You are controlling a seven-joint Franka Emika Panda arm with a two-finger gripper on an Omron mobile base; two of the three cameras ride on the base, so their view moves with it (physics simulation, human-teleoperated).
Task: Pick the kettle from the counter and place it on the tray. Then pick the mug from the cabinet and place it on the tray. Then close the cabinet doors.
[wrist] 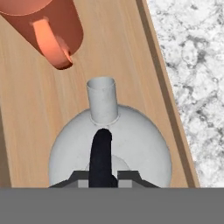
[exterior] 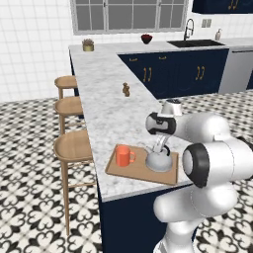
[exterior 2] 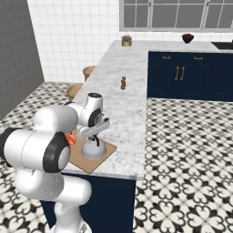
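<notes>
Your gripper (wrist: 101,177) is pinched on the kettle (wrist: 109,148)'s rigid black handle; the smooth, stiff mug (wrist: 48,26) ahead grips best across its body

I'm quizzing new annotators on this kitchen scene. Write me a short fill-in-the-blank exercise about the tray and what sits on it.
1. The kettle and the mug both stand on the wooden ____.
2. The mug's colour is ____.
3. The hand sits at the kettle's black ____.
4. The tray lies on the marbled ____.

Missing words: tray; orange-red; handle; counter
</notes>
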